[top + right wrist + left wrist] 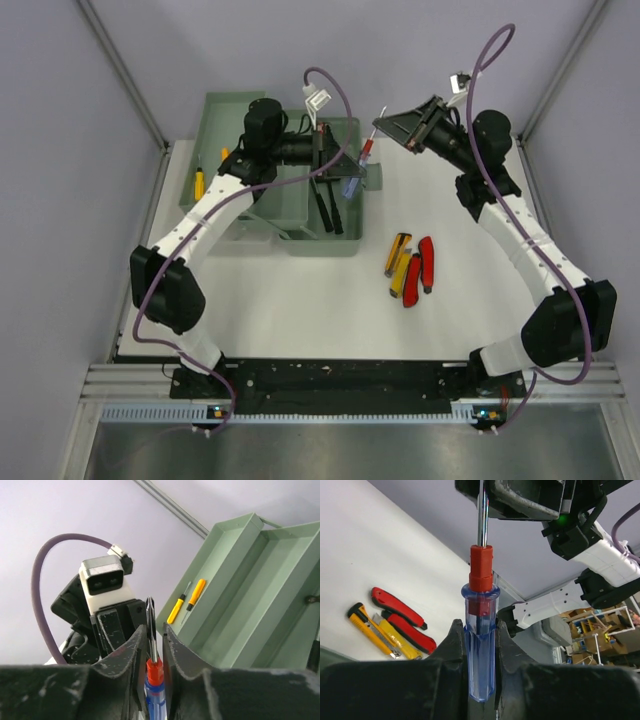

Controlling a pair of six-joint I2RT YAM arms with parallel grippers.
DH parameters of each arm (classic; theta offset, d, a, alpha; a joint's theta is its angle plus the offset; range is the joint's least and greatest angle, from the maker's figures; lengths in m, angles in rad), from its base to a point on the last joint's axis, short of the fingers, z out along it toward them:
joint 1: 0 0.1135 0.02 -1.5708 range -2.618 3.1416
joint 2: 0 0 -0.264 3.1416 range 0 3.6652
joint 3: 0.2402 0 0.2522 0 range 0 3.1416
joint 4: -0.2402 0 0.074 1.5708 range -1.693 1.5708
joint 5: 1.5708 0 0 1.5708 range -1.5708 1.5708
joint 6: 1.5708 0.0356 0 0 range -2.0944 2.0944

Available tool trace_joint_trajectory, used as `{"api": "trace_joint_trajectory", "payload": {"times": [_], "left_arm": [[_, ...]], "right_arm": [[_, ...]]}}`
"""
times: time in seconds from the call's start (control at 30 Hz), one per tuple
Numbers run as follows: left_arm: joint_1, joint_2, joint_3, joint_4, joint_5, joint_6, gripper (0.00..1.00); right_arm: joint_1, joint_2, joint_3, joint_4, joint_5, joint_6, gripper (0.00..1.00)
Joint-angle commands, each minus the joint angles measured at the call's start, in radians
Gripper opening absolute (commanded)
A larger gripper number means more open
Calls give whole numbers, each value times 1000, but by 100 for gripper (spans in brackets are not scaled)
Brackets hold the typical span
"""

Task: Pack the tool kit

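Blue-handled screwdriver (480, 630), handle in left jaws, shaft between parted right jaws

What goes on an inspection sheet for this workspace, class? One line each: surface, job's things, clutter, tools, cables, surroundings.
Surface: white table.
Job's things: green toolbox open, two yellow screwdrivers in its left tray; blue-handled screwdriver held aloft; yellow and red knives lying together on table.
Clutter: nothing seen.
Tools: left tool shut on the screwdriver's handle; right tool around its shaft, grip unclear.
Cables: purple cable loops off each wrist.
Surroundings: pale walls, metal frame.
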Motion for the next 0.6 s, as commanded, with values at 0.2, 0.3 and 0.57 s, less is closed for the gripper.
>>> {"api": "trace_joint_trajectory", "payload": {"times": [0.2,0.3,0.57], "left_arm": [[72,-34,161,-342,-256,283,0],[173,-60,152,-395,-345,299,0],[395,-80,153,-639,-820,399,0]], "right_arm": [[3,-99,-48,-168,175,-158,81],[3,-123,-71,-251,241,-183,81],[3,-146,-135,-490,427,-216,76]]}}
